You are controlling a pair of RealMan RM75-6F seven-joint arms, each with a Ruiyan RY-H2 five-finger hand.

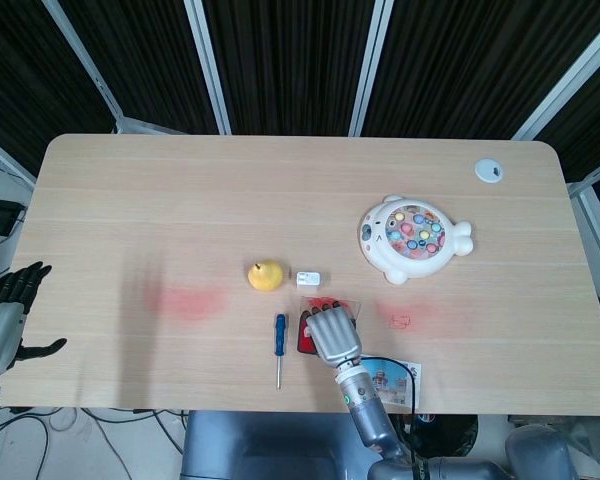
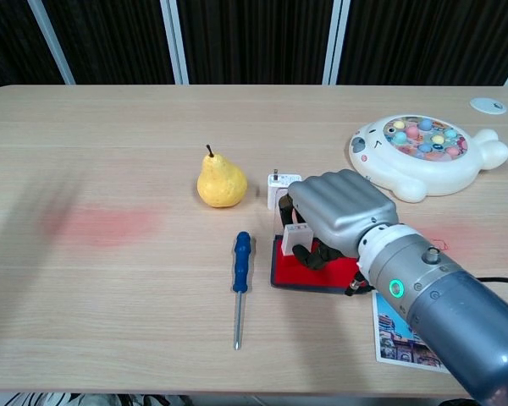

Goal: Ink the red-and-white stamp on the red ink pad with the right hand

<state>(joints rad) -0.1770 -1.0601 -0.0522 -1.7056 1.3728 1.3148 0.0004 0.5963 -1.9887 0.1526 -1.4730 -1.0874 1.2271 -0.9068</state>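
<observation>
The red ink pad (image 2: 295, 273) lies on the table near the front edge, in its dark tray; in the head view only its left edge (image 1: 305, 335) shows beside my hand. My right hand (image 2: 334, 213) hangs over the pad with fingers curled down and holds the red-and-white stamp (image 2: 296, 238), whose lower end touches the red pad. In the head view the right hand (image 1: 333, 335) covers the stamp. My left hand (image 1: 15, 300) hovers off the table's left edge, fingers apart and holding nothing.
A yellow pear (image 2: 219, 183) and a small white block (image 2: 277, 188) sit just behind the pad. A blue screwdriver (image 2: 240, 279) lies to its left. A white fish toy (image 2: 423, 152) stands at the right, and a picture card (image 2: 402, 334) by my right forearm.
</observation>
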